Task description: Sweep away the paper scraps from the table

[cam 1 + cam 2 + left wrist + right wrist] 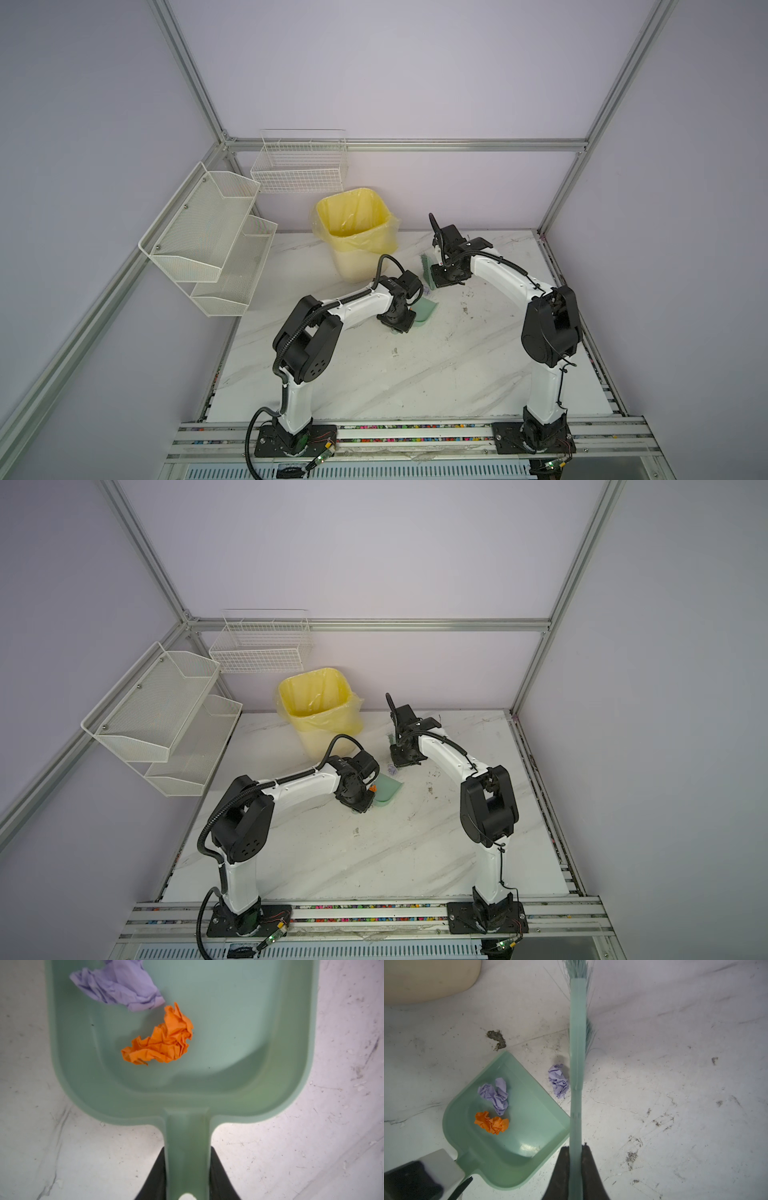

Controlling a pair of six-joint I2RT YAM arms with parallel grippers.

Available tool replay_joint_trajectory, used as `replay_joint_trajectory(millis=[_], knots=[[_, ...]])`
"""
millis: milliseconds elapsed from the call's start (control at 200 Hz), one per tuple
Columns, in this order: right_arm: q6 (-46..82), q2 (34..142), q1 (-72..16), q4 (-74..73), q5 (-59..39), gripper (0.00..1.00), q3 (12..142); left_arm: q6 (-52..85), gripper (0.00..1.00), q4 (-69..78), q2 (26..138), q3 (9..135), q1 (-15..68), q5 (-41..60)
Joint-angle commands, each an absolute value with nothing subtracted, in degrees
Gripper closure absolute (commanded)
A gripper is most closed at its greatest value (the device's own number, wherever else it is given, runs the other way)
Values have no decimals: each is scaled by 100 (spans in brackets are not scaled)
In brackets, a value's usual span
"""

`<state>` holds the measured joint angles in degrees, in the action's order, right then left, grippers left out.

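1. White marble table (415, 374), inside a grey-walled frame, carries everything.
2. Orange scrap (162, 1041) lies in the dustpan (239, 1022), straight ahead of the left pincer (188, 1150). Purple scrap (118, 987) sits just beyond it, farther from the fingers, and the two are almost touching.
3. Loose scrap (559, 1081), also purple, lies on the table off the pan's open lip. It is just beside the brush (577, 1043), ahead of the right pincer (576, 1147).
4. Left pincer is clamped on the dustpan handle, with the pan's open lip facing the brush.
5. Right pincer is clamped on the brush handle. Bristles show at the far end and on the side away from the pan.
6. Yellow-lined bin (357, 266) stands beyond both pincers, near the back wall.
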<state>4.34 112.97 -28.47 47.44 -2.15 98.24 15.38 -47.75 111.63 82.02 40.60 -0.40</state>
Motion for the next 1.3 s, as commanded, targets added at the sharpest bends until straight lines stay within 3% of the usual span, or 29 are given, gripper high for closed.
replay_joint_trajectory(millis=[0, 200, 785, 1290], knots=[[277, 11370, -2986, 5269, -330, 100, 9671, 1420, 84, -4950, 11228, 8552, 3985, -15], [249, 11269, -3376, 5501, -239, 100, 9599, 1346, 84, -5071, 11395, 8750, 3956, -40], [564, 9875, -3753, 5072, -1520, 100, 8187, 1353, 84, -5091, 11482, 8877, 3920, -104], [1378, 9278, -3482, 5291, -558, 100, 8231, 1379, 84, -5091, 11313, 8728, 3929, -141]])
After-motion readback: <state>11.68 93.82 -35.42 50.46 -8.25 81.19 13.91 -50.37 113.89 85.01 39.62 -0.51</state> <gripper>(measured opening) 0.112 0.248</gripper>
